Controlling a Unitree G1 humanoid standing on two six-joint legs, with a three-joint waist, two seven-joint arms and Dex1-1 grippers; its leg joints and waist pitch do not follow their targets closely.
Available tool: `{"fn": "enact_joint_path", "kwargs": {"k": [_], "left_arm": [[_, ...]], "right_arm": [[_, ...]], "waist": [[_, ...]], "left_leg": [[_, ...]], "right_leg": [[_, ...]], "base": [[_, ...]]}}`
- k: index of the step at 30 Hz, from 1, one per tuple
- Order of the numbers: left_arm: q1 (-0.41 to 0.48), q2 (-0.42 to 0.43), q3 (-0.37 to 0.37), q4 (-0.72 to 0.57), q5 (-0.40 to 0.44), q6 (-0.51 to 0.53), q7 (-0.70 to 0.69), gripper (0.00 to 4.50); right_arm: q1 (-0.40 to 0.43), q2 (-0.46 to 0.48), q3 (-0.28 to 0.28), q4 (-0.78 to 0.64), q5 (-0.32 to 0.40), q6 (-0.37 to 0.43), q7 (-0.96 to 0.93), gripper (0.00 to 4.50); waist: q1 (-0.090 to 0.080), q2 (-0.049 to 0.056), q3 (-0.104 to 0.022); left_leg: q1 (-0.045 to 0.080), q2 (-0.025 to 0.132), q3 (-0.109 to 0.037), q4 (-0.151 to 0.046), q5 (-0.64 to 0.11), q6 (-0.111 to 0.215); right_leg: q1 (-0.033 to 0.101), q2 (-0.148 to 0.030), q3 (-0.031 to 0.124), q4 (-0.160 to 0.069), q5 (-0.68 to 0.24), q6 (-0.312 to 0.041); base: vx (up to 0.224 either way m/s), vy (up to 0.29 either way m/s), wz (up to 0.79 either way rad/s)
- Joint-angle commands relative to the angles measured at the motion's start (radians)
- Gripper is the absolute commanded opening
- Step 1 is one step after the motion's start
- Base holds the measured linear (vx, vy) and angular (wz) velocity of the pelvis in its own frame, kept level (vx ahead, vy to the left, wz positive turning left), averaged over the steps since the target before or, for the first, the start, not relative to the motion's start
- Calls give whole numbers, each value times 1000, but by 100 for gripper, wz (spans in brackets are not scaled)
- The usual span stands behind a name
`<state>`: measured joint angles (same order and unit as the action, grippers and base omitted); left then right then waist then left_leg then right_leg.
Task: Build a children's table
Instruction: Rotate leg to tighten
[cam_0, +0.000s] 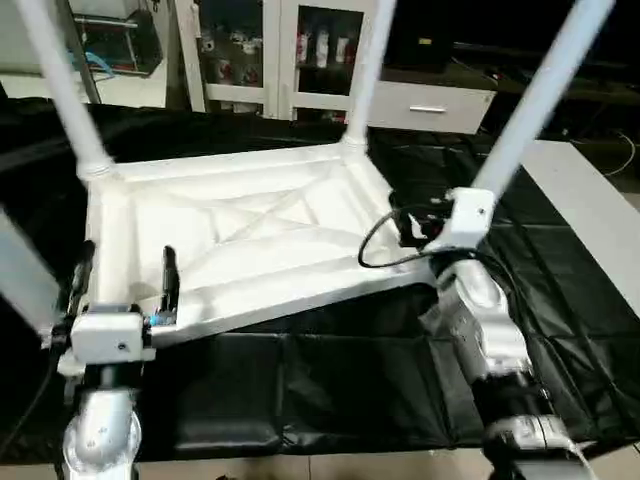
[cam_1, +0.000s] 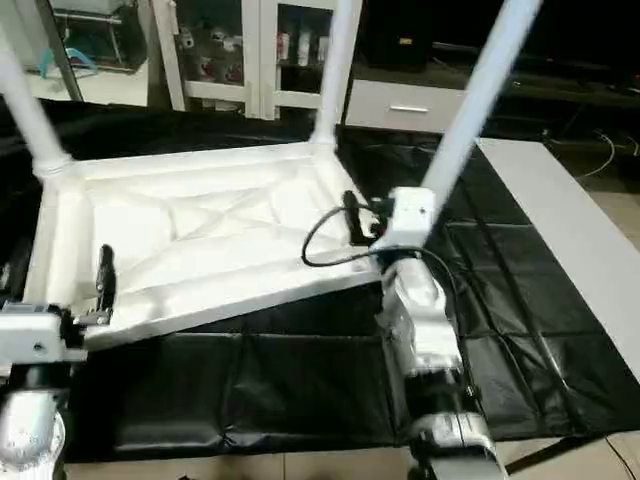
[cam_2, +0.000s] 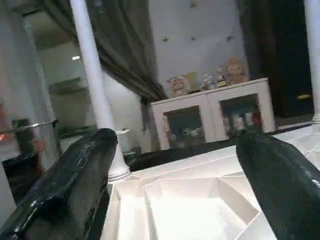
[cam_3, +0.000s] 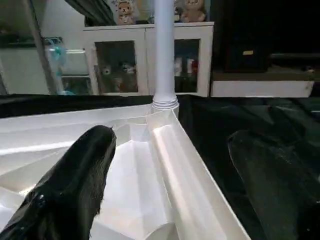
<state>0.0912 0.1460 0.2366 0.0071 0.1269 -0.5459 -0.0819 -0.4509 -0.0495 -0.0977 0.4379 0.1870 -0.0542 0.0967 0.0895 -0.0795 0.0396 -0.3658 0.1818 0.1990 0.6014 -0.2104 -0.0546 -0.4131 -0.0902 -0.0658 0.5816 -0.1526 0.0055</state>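
Note:
The children's table lies upside down on a black mat, its white ribbed top (cam_0: 250, 230) facing up. Legs stand up from its corners: far left (cam_0: 62, 95), far right (cam_0: 362, 80), near right (cam_0: 540, 95) and near left (cam_0: 22, 275). My left gripper (cam_0: 125, 283) is open at the top's near-left edge, just right of the near-left leg, and nothing lies between its fingers (cam_2: 75, 175). My right gripper (cam_3: 172, 135) is open astride the top's right rim (cam_3: 175, 165), one finger (cam_3: 75, 185) over the underside, the other over the mat.
The black mat (cam_0: 330, 380) covers the work table around the children's table. A white cabinet with glass doors (cam_0: 270, 50) and a drawer unit (cam_0: 430, 105) stand behind. A pale strip of bare work table runs along the right. A black cable loop (cam_0: 375, 245) hangs by my right wrist.

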Motion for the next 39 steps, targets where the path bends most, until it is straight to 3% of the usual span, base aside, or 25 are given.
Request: {"fn": "enact_joint_path", "kwargs": {"k": [1, 5, 6, 7, 8, 10, 11, 12, 13, 17, 18, 19, 21, 22, 25, 26, 28, 30, 31, 33, 36, 39], "left_arm": [[-38, 42, 44, 29, -93, 18, -44, 442], [-109, 89, 39, 97, -160, 49, -125, 442], [-192, 135, 45, 175, -188, 61, -182, 442], [-203, 141, 46, 185, -191, 61, -187, 442], [-231, 156, 48, 213, -200, 61, -202, 442], [-299, 188, 43, 287, -229, 67, -247, 442], [-321, 201, 37, 314, -244, 64, -266, 442], [-341, 207, 19, 315, -277, 71, -311, 442], [-338, 203, 13, 297, -287, 79, -317, 442], [-323, 186, 2, 254, -326, 101, -339, 442], [-262, 152, -36, 165, -338, 108, -344, 442], [-220, 128, -59, 114, -328, 103, -327, 442], [-207, 119, -66, 100, -328, 100, -322, 442], [-187, 108, -84, 71, -351, 100, -333, 442], [-155, 96, -116, 17, -400, 114, -358, 442], [-141, 92, -133, -8, -418, 122, -373, 442], [-95, 99, -188, -72, -405, 100, -410, 442], [-80, 47, -119, -75, -308, 0, -300, 442], [-82, 24, -69, -73, -250, -33, -227, 442], [-84, -6, 6, -77, -167, -67, -106, 442], [-71, -16, 37, -91, -148, -84, -73, 442], [-40, -26, 23, -116, -169, -78, -85, 442]], "right_arm": [[53, -55, -107, -30, -13, 10, -97, 402], [96, -50, -100, -75, -33, 15, -126, 402], [128, -40, -99, -110, -44, 25, -148, 402], [133, -38, -98, -115, -45, 28, -150, 402], [144, -34, -95, -130, -49, 33, -155, 402], [170, -19, -77, -168, -52, 53, -150, 402], [178, -13, -66, -183, -52, 62, -146, 402], [188, -6, -30, -206, -43, 58, -98, 402], [190, -7, -10, -216, -45, 55, -76, 402], [193, -8, 22, -238, -37, 56, -28, 402], [200, -19, 82, -266, -20, 65, 63, 402], [201, -24, 111, -278, -11, 71, 110, 402], [201, -23, 115, -281, -4, 75, 122, 402], [200, -27, 122, -290, 0, 81, 141, 402], [199, -32, 135, -298, -5, 76, 159, 402], [199, -34, 139, -300, -4, 76, 169, 402], [198, -30, 148, -304, -3, 74, 188, 402], [198, -32, 159, -303, 1, 79, 210, 402], [199, -37, 164, -302, -1, 83, 218, 402], [200, -44, 168, -299, -4, 94, 231, 402], [205, -59, 173, -289, -17, 88, 240, 402], [206, -75, 171, -279, -47, 47, 238, 402]], "waist": [[-10, 21, -54], [-14, 17, -53], [-14, 16, -52], [-16, 18, -52], [-18, 15, -52], [-17, 19, -54], [-19, 19, -53], [-19, 22, -54], [-19, 28, -55], [-35, 24, -56], [-40, 22, -57], [-44, 18, -52], [-48, 20, -52], [-48, 13, -52], [-51, 12, -48], [-53, 5, -46], [-53, 5, -44], [-57, 3, -45], [-60, -2, -45], [-61, -1, -45], [-59, -1, -45], [-54, 3, -46]], "left_leg": [[32, 47, -17, -86, -214, -6], [29, 48, -20, -92, -248, -41], [31, 45, -18, -92, -255, -45], [35, 43, -17, -91, -272, -45], [26, 43, -21, -94, -273, -45], [31, 42, -20, -92, -271, -49], [25, 42, -23, -94, -271, -51], [27, 43, -23, -94, -275, -58], [28, 44, -23, -94, -281, -62], [22, 47, -22, -92, -279, -56], [20, 52, -24, -90, -279, -47], [13, 55, -23, -91, -276, -35], [14, 54, -21, -90, -285, -25], [13, 53, -23, -90, -290, -19], [14, 55, -23, -92, -314, -27], [14, 56, -23, -93, -327, -32], [12, 57, -25, -95, -336, -33], [10, 57, -25, -93, -325, -28], [8, 57, -24, -92, -323, -26], [8, 57, -27, -92, -322, -24], [11, 56, -28, -90, -326, -27], [14, 58, -26, -89, -318, -29]], "right_leg": [[21, -38, 45, -47, -169, -108], [24, -39, 46, -42, -178, -104], [22, -40, 47, -47, -190, -98], [18, -38, 49, -46, -197, -95], [26, -40, 48, -46, -206, -92], [22, -41, 50, -47, -205, -89], [27, -42, 50, -43, -200, -93], [27, -44, 50, -42, -198, -98], [26, -45, 50, -40, -192, -106], [32, -45, 50, -37, -165, -140], [37, -49, 49, -33, -165, -153], [38, -48, 51, -39, -166, -154], [35, -46, 52, -42, -184, -153], [35, -49, 52, -45, -236, -141], [30, -48, 53, -52, -282, -134], [28, -47, 52, -54, -300, -129], [28, -47, 52, -55, -320, -120], [29, -44, 53, -57, -304, -107], [30, -44, 53, -59, -300, -103], [34, -45, 51, -60, -309, -89], [29, -43, 50, -61, -317, -83], [25, -40, 51, -57, -278, -101]], "base": [[0, 0, 0], [0, 0, 0], [0, 0, 0], [0, 0, 0], [0, 0, 0], [0, 0, 0], [0, 0, 0], [0, 0, 0], [0, 0, 0], [0, 0, 0], [0, 0, 0], [0, 0, 0], [0, 0, 0], [0, 0, 0], [0, 0, 0], [0, 0, 0], [0, 0, 0], [0, 0, 0], [0, 0, 0], [0, 0, 0], [0, 0, 0], [0, 0, 0]]}}
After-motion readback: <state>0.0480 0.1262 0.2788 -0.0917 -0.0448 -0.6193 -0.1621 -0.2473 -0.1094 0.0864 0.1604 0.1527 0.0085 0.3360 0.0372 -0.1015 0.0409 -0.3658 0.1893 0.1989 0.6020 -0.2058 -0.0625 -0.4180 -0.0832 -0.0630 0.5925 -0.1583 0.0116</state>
